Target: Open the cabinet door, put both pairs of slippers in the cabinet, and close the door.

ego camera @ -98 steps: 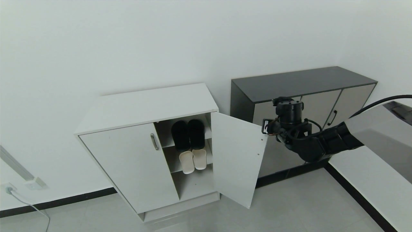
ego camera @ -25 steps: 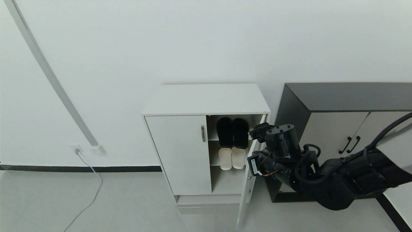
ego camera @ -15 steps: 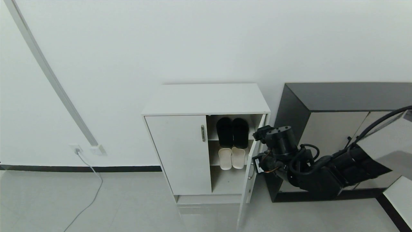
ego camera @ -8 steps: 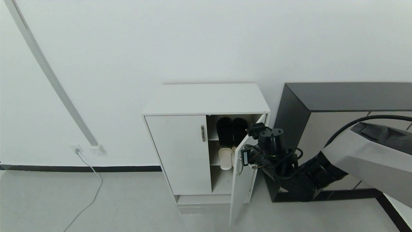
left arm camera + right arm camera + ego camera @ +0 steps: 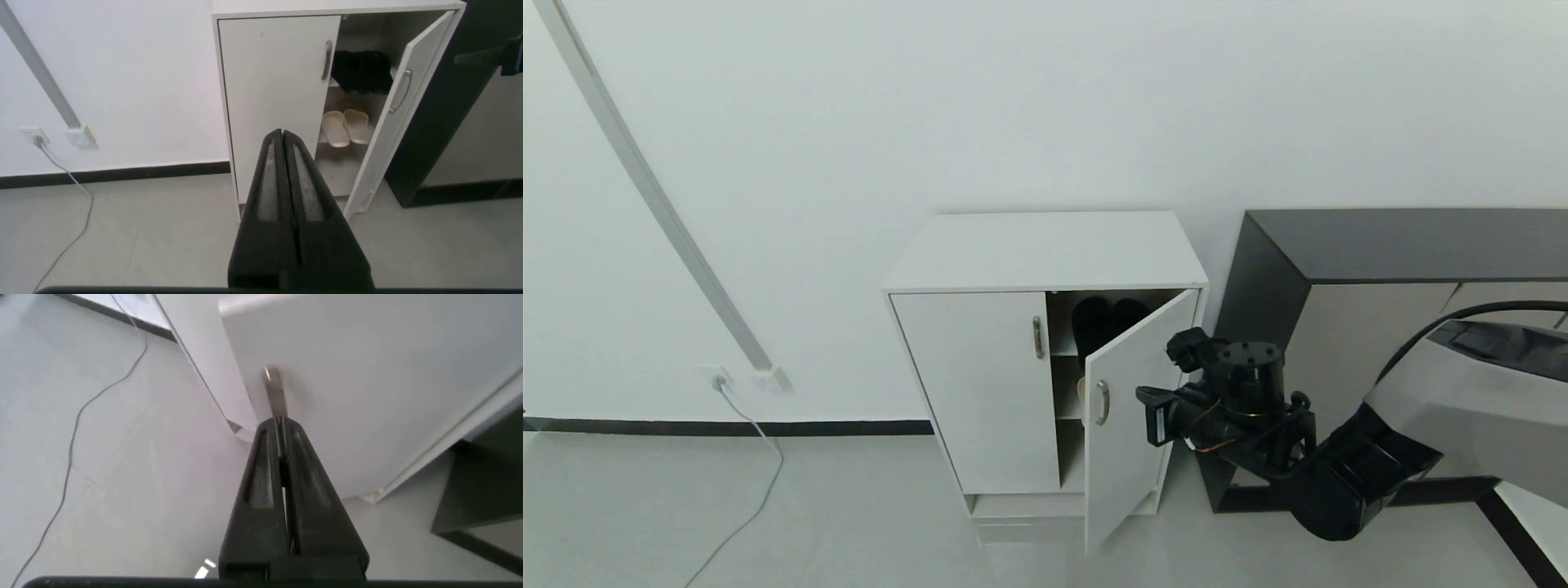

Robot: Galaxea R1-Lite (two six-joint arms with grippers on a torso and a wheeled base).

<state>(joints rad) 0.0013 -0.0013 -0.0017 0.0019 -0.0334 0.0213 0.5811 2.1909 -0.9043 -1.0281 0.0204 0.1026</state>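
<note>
The white cabinet [image 5: 1045, 253] has its left door closed and its right door [image 5: 1131, 408] standing partly ajar. My right gripper [image 5: 1153, 410] is shut with nothing in it and rests against that door's outer face. In the right wrist view the right gripper [image 5: 280, 423] has its tips just below the metal handle [image 5: 272, 388]. Black slippers [image 5: 364, 72] lie on the upper shelf and white slippers [image 5: 345, 128] on the shelf beneath. The door hides part of the black slippers [image 5: 1094, 320] in the head view. My left gripper [image 5: 282, 137] is shut and empty, held back from the cabinet [image 5: 278, 90].
A dark cabinet [image 5: 1388, 245] stands directly right of the white one, close behind my right arm. A wall socket [image 5: 719, 379] with a trailing cable [image 5: 756, 490] is at the left. Open floor [image 5: 849, 531] lies in front.
The right door has swung from wide open to partly ajar, with my right gripper moving along against its outer face. The door now covers most of the white slippers in the head view.
</note>
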